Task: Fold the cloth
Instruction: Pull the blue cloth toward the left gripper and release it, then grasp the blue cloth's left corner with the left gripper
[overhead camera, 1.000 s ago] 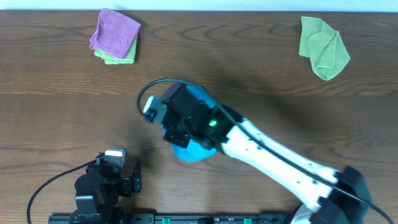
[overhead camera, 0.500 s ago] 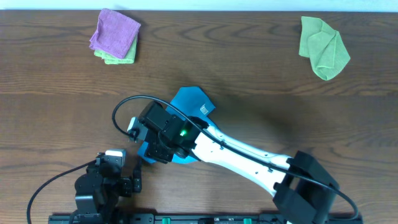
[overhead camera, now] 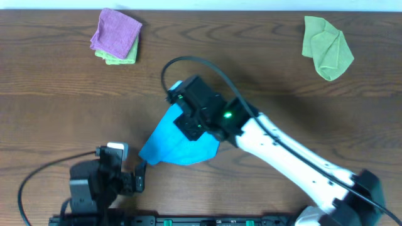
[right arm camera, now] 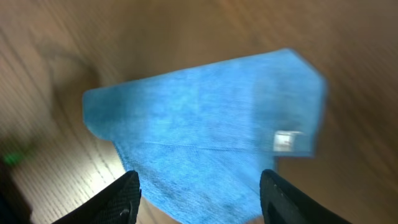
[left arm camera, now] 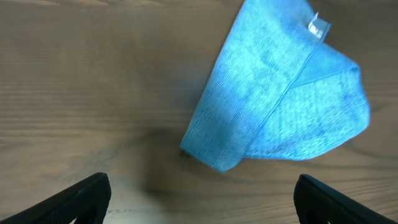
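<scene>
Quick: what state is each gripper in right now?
Left gripper: open, holding nothing.
Right gripper: open over the sky-blue microfibre cloth, holding nothing.

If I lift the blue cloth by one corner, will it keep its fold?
Probably not: the sky-blue microfibre cloth lies in soft, rounded layers, so it should droop and fall open. It looks thin, likely light. Pushed, its fuzzy nap would probably bunch on the wooden table rather than slide.
</scene>
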You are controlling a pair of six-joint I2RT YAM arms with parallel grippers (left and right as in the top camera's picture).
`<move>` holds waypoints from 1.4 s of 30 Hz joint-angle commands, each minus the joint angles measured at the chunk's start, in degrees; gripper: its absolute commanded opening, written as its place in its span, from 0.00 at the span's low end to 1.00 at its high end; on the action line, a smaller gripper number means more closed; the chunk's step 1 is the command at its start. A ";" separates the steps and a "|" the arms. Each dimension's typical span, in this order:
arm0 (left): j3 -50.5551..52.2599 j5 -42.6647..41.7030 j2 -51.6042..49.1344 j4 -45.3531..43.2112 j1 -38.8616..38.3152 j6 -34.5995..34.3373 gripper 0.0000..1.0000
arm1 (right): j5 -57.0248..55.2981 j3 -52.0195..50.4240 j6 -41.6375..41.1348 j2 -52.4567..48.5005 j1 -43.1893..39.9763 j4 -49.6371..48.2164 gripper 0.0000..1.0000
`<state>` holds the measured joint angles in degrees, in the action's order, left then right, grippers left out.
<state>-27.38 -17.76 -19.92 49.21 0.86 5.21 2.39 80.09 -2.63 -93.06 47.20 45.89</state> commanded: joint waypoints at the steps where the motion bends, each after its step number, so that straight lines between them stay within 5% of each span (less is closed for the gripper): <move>1: -4.79 -5.01 -10.08 0.85 -0.26 -5.62 0.95 | 1.36 -0.35 -1.55 4.52 -2.05 1.70 0.62; 7: -8.70 -17.53 -27.10 -1.57 -0.24 -5.75 0.95 | 4.83 -6.67 -2.12 13.20 -6.67 1.46 0.62; 18: -7.41 -22.53 -43.23 -3.85 -0.13 -16.94 0.95 | 8.68 -21.70 -10.56 28.72 -12.74 1.03 0.64; 42: 6.67 -22.12 -46.21 -26.25 -0.13 -31.23 0.95 | 10.12 -28.52 -14.08 36.39 -12.72 0.39 0.67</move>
<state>-21.69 -39.90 -65.43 23.70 0.84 -23.92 12.03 51.86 -15.94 -57.04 34.94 46.41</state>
